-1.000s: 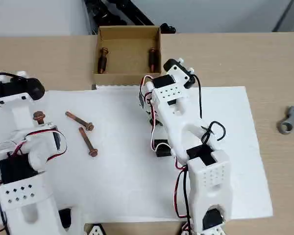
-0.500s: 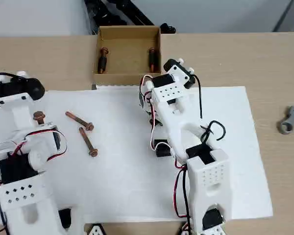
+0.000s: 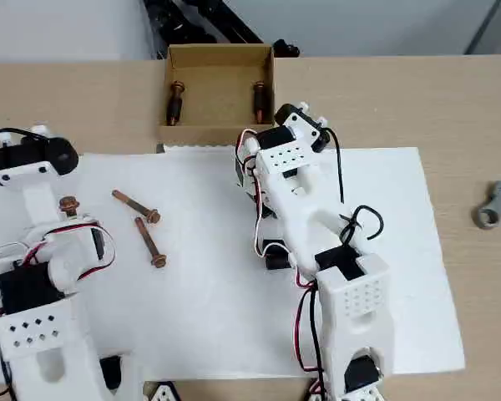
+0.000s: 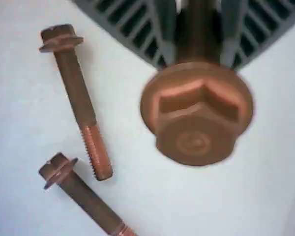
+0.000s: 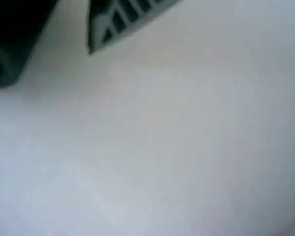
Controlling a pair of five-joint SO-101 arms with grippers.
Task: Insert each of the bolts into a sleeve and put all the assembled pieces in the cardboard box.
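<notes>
Copper-coloured bolt (image 4: 196,115) clamped in our left gripper (image 4: 196,29), two loose bolts (image 4: 76,98) lay nearby, state of right gripper (image 3: 252,177) we could not tell.

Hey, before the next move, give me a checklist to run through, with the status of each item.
1. Grip of left end effector on bolt: ok.
2. Grip on sleeve: cannot tell.
3. Meeting of bolt and sleeve: not ok, no sleeve at the bolt.
4. Both loose bolts lying clear on white sheet: ok.
5. Room in cardboard box between its two assembled pieces: ok.
</notes>
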